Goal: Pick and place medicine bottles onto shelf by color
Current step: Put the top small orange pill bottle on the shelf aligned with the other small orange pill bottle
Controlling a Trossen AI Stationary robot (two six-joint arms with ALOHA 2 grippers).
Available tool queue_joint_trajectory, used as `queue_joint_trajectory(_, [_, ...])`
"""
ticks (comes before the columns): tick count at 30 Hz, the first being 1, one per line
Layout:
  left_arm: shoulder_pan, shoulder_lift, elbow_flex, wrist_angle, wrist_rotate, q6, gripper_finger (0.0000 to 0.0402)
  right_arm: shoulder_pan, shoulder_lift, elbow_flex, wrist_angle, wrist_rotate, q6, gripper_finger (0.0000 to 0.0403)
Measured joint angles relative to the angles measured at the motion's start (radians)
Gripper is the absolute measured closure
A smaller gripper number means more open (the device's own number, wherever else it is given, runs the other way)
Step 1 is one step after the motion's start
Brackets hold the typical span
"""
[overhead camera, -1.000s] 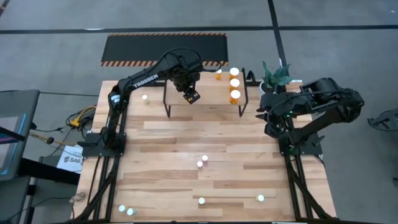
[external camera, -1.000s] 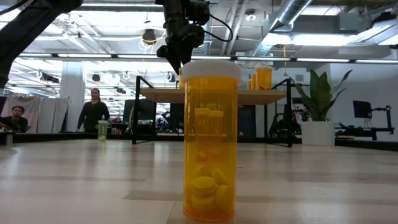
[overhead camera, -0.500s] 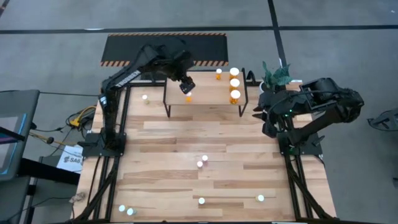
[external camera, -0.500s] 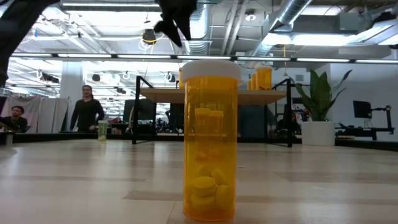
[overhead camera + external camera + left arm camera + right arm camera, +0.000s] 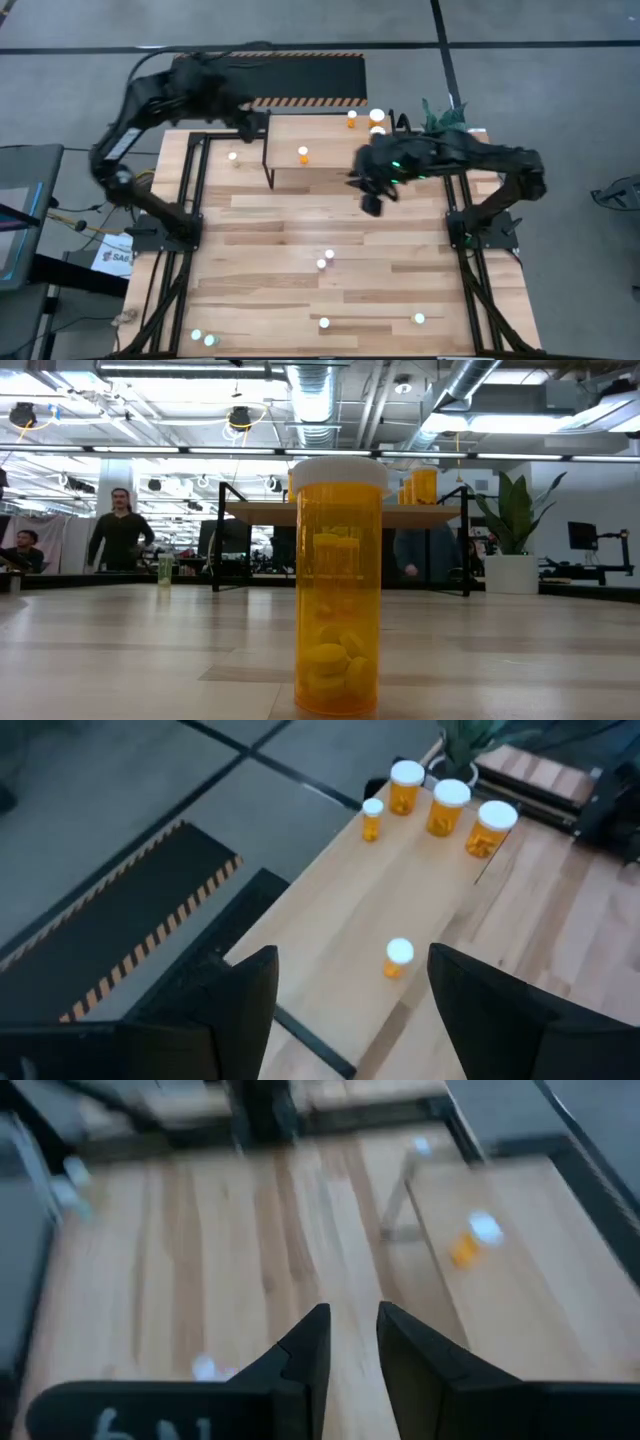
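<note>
The shelf [image 5: 325, 150] stands at the table's far middle. A small orange bottle [image 5: 303, 155] stands alone on its left part, and it also shows in the left wrist view [image 5: 398, 958]. More orange bottles [image 5: 449, 805] stand in a group at its right end. My left gripper [image 5: 350, 1010] is open and empty, up behind the shelf's far left corner [image 5: 250, 122]. My right gripper [image 5: 371, 198] hangs over the table just in front of the shelf's right end; its fingers [image 5: 310, 1348] stand a narrow gap apart and hold nothing. Several small bottles [image 5: 321, 264] stand on the table.
A large orange bottle [image 5: 338, 585] stands close before the low camera. Greenish bottles stand near the front edge [image 5: 196, 335] [image 5: 419, 319] and one at the far left [image 5: 233, 156]. A potted plant [image 5: 445, 118] is at the far right. People stand beyond the table [image 5: 118, 540].
My left gripper has risen off the shelf and drawn back toward the table's far left corner, leaving the small orange bottle standing on the shelf. My right arm has swung from the right edge toward the table's middle, in front of the shelf's right end.
</note>
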Motion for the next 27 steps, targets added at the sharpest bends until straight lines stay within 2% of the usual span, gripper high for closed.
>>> queue_joint_trajectory(4, [0.0, -0.173, -0.224, 0.123, 0.009, -0.033, 0.0156, -0.055, 0.097, 0.001, 0.174, -0.054, 0.027, 0.0326])
queue_joint_trajectory(9, [0.003, -0.328, -0.441, 0.246, 0.052, -0.056, 0.0156, -0.109, 0.229, 0.039, 0.246, -0.06, 0.076, 0.0387])
queue_joint_trajectory(11, [0.002, -0.372, -0.495, 0.289, 0.059, -0.063, 0.0156, -0.129, 0.274, 0.063, 0.27, -0.058, 0.094, 0.0394])
queue_joint_trajectory(16, [0.014, -0.417, -0.573, 0.295, 0.073, -0.063, 0.0156, -0.167, 0.406, 0.154, 0.278, -0.04, 0.178, 0.0398])
queue_joint_trajectory(27, [0.032, -0.408, -0.579, 0.278, 0.111, -0.048, 0.0156, -0.177, 0.652, 0.365, 0.136, 0.087, 0.294, 0.04])
